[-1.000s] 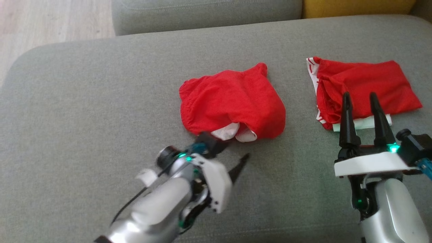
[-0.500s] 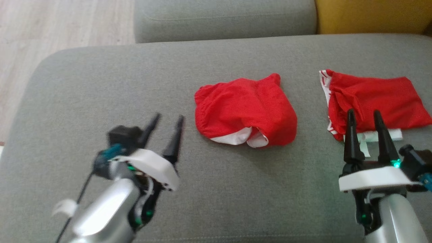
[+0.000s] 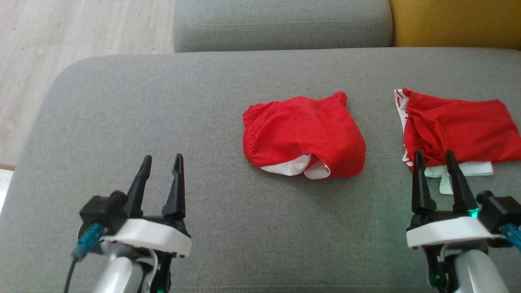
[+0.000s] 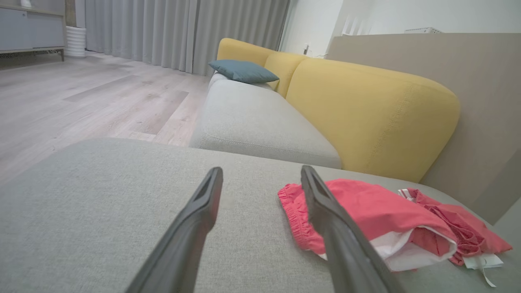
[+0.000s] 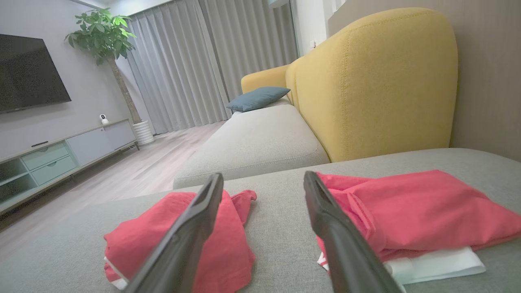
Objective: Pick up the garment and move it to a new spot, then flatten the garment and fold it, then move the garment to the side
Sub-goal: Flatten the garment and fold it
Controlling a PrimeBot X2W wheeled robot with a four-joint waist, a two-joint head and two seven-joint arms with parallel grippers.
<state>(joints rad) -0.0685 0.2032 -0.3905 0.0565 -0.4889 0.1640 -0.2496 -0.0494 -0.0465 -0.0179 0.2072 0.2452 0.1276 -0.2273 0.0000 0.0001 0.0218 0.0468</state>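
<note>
The left claw has pulled back to lower left from the red shorts lying mid-frame on the sofa seat; it and the right claw gape empty, so a regrasp should pinch every layer.

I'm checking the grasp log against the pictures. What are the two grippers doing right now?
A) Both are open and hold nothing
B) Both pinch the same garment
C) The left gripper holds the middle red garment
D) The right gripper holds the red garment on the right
A: the left gripper and the right gripper each show spread fingers with nothing between them, and both the middle red garment and the right red garment lie on the grey cushion.
</note>
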